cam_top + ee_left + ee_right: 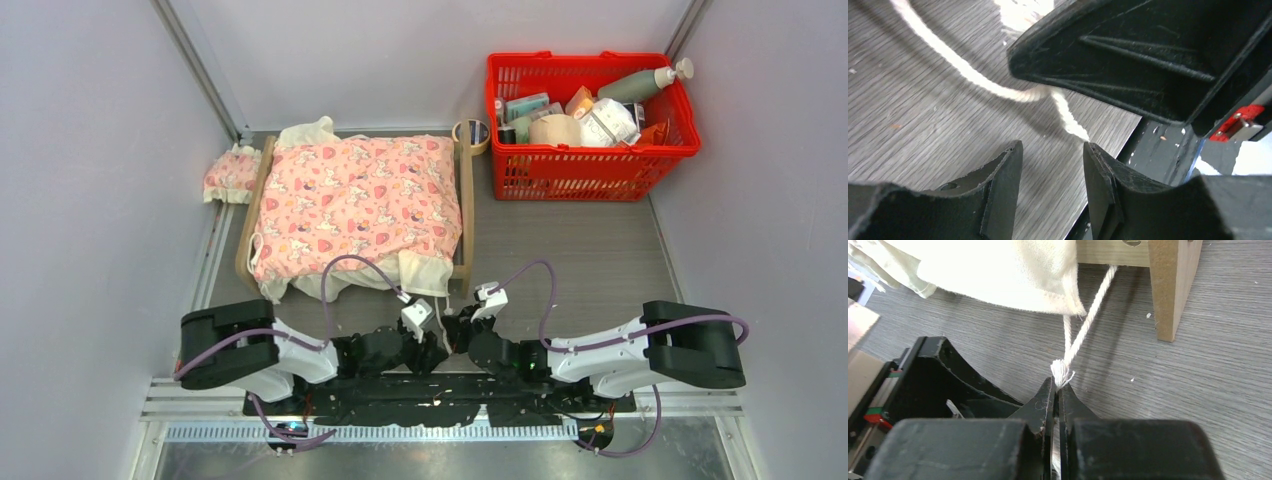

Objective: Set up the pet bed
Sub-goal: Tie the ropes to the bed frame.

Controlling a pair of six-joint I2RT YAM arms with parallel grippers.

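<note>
Fingers of the right gripper (1057, 388) pinch the cord (1087, 320) end; the pet bed (1168, 290) sits just ahead. The left gripper (1052, 147) is open, empty.

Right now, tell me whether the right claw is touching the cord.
Touching. The right wrist view shows the right claw shut on the cord, its frayed end pinched between the fingertips.

The grey wood-grain table (585, 250) is carrying these items. The pet bed (464, 200) is standing left of centre. A small pink pillow (232, 175) is lying just beside its left rail. A tape roll (471, 133) is sitting between the bed's far right corner and the red basket (592, 170). A white cord (973, 75) is trailing over the surface.
</note>
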